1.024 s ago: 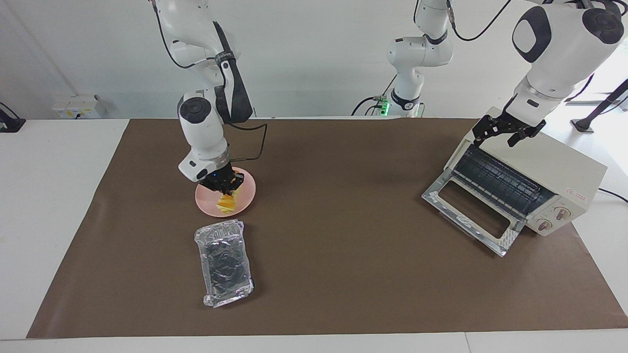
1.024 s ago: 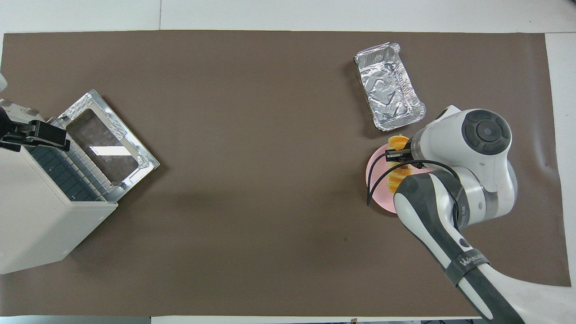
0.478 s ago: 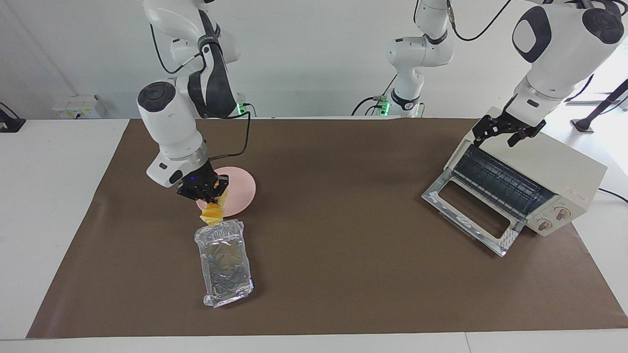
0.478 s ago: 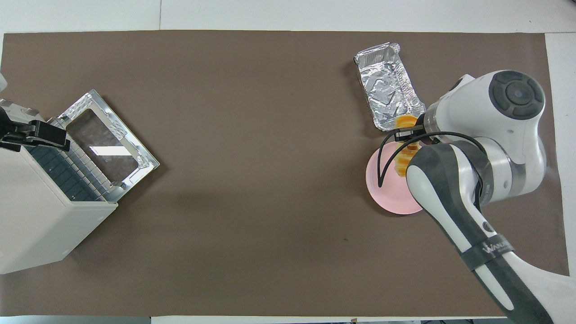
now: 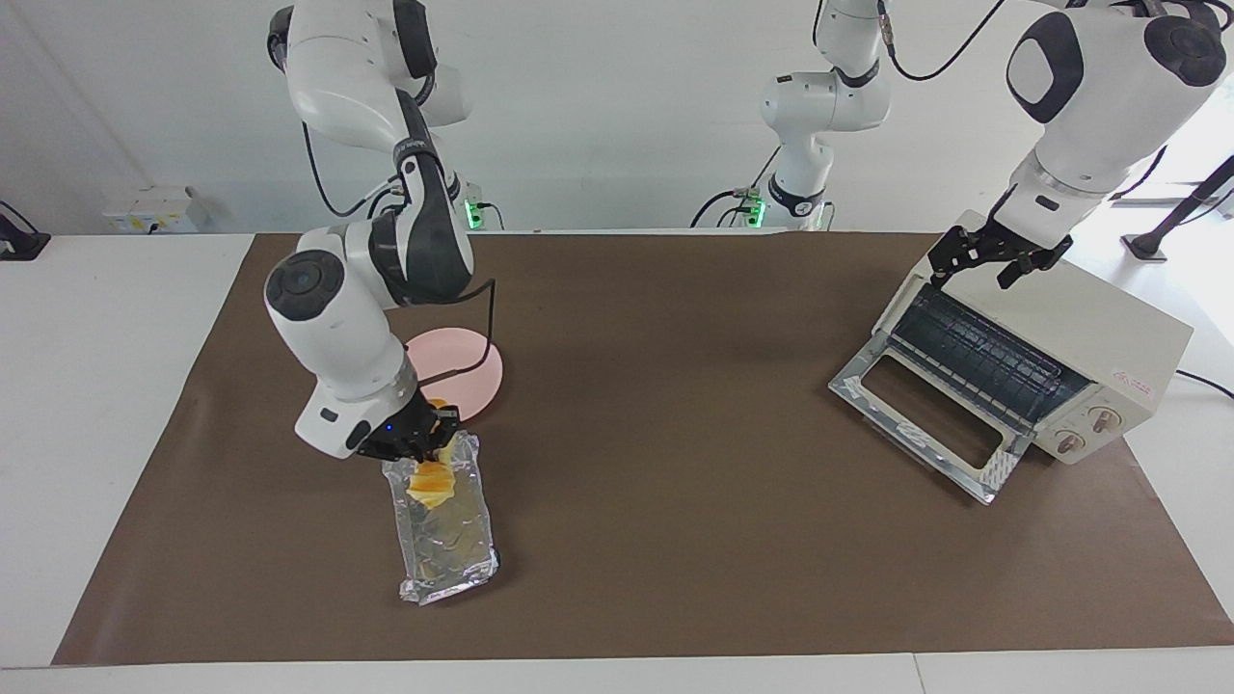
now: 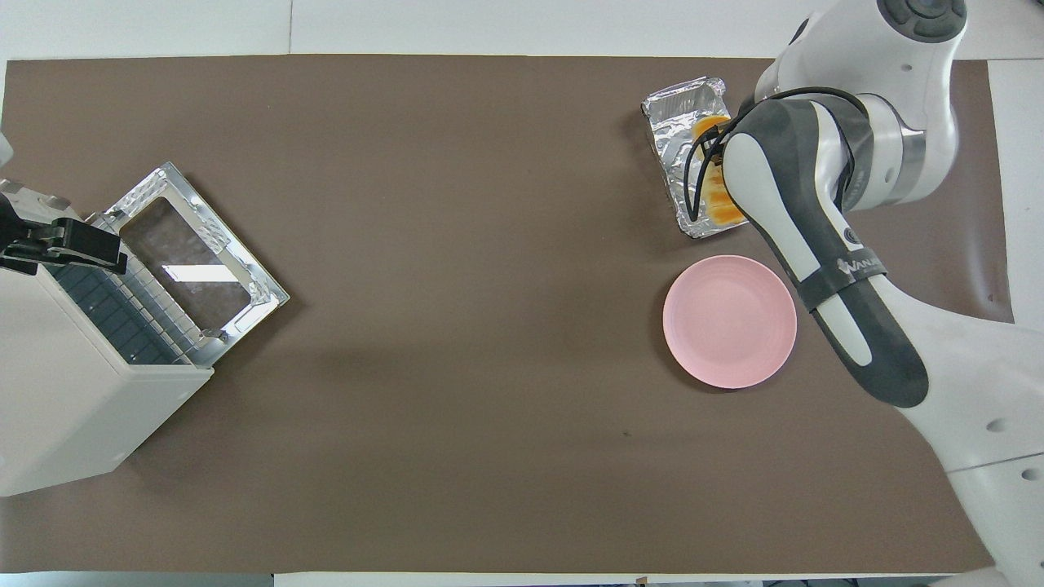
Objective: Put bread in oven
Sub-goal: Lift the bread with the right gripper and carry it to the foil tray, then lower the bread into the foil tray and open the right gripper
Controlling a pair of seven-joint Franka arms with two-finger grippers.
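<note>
Right fingers: closed around the bread [image 5: 431, 483], near its middle; right gripper [image 5: 413, 445] low over the foil tray's [image 5: 448, 540] end nearest the robots.
Left fingers: spread apart, nothing between them; left gripper [image 5: 993, 253] above the oven's [image 5: 1089, 333] top front edge, whether touching it I cannot tell. Left arm waiting.
Brown mat [image 5: 675, 463]: covers most of the table, under everything below both sets of fingers.
Oven: directly under the left fingers, at the left arm's end of the table, set at an angle. Cream-white box, two round knobs on the front.
Oven door [image 5: 921, 419]: dropped open, lying flat on the mat in front of the oven, glass window up; dark wire rack [image 5: 979, 352] visible inside, just below the left fingers.
Foil tray: crinkled silver, long and narrow, beneath the right fingers and running away from the robots, at the right arm's end of the table.
Pink plate [image 5: 463, 364]: round, nothing on it, just beside the right fingers and nearer the robots than the tray; well apart from the oven.
Bread: yellow-orange, ridged, held roughly level by the right fingers, in the air above the tray's near end. In the overhead view [image 6: 718, 208] it lies over the tray's inside, partly hidden by the right arm.
</note>
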